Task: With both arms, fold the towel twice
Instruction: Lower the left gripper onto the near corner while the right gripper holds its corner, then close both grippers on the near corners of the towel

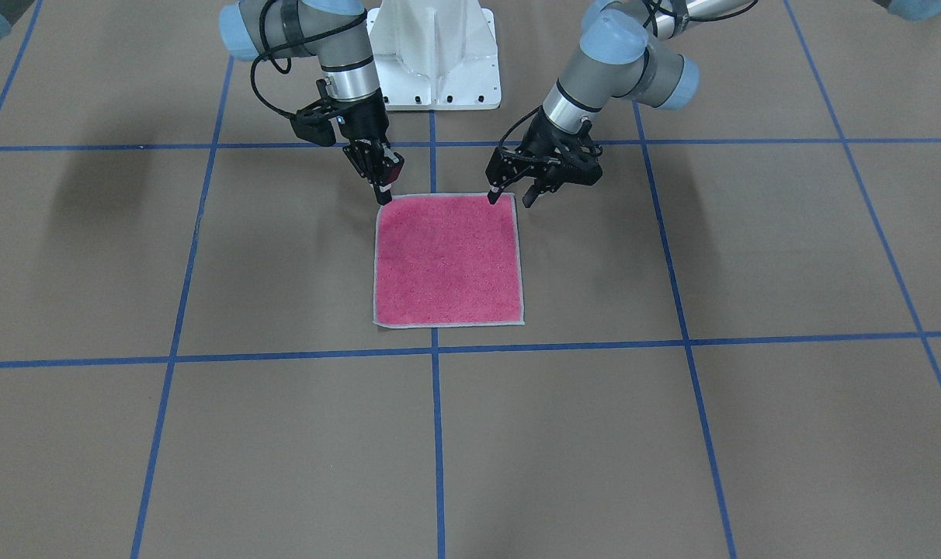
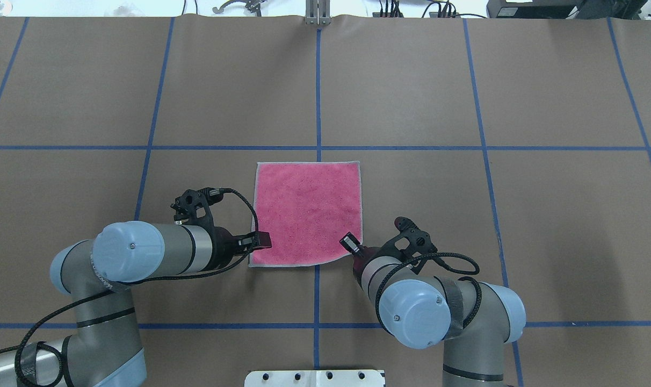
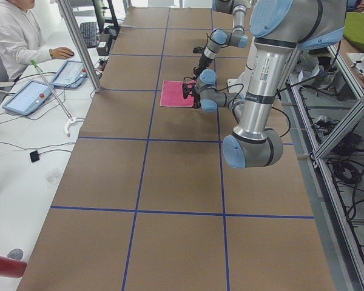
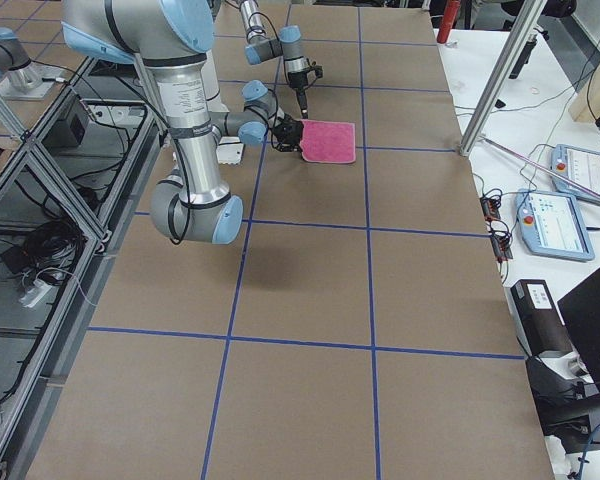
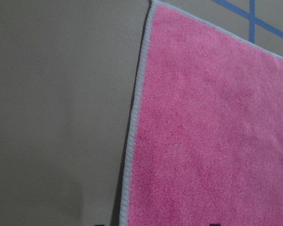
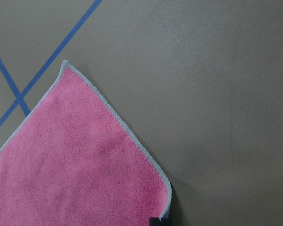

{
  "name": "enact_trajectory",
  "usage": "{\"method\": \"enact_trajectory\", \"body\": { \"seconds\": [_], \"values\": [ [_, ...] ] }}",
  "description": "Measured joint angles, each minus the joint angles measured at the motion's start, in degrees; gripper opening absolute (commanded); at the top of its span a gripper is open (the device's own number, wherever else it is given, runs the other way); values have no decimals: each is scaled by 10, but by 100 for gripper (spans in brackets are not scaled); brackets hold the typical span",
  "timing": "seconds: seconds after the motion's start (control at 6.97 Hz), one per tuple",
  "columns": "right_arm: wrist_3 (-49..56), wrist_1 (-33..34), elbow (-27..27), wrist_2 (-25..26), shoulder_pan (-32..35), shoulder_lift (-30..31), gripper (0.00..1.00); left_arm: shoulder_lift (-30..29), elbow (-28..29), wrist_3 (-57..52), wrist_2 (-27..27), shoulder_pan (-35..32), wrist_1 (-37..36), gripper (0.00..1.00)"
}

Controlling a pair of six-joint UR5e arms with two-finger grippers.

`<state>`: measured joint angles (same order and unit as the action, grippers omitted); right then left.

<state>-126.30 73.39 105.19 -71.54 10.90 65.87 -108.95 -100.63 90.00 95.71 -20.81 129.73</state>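
Note:
The towel [image 1: 447, 260] lies flat with its pink face up in the middle of the table [image 1: 711, 435], light grey edging all round. It also shows in the overhead view [image 2: 306, 207]. My left gripper [image 1: 510, 199] is open, its fingers straddling the towel's near left corner [image 2: 254, 262]. My right gripper [image 1: 383, 194] is shut on the towel's near right corner, which lifts slightly off the table [image 2: 347, 253]. The right wrist view shows that corner [image 6: 165, 207] at the frame's bottom edge. The left wrist view shows the towel's left edge [image 5: 132, 136].
The white bolted pedestal [image 1: 435, 54] stands behind both grippers. Blue tape lines [image 1: 434, 353] grid the brown table. An operator [image 3: 12, 36] sits at a side bench with tablets [image 3: 29, 97], beyond a metal post [image 3: 79, 42].

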Motion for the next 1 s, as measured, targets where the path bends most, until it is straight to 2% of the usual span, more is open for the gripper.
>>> {"method": "enact_trajectory", "body": {
  "seconds": [1.0],
  "values": [
    [-1, 0, 1, 1, 0, 1, 0, -1, 5, 0, -1, 16, 0, 70]
  ]
}}
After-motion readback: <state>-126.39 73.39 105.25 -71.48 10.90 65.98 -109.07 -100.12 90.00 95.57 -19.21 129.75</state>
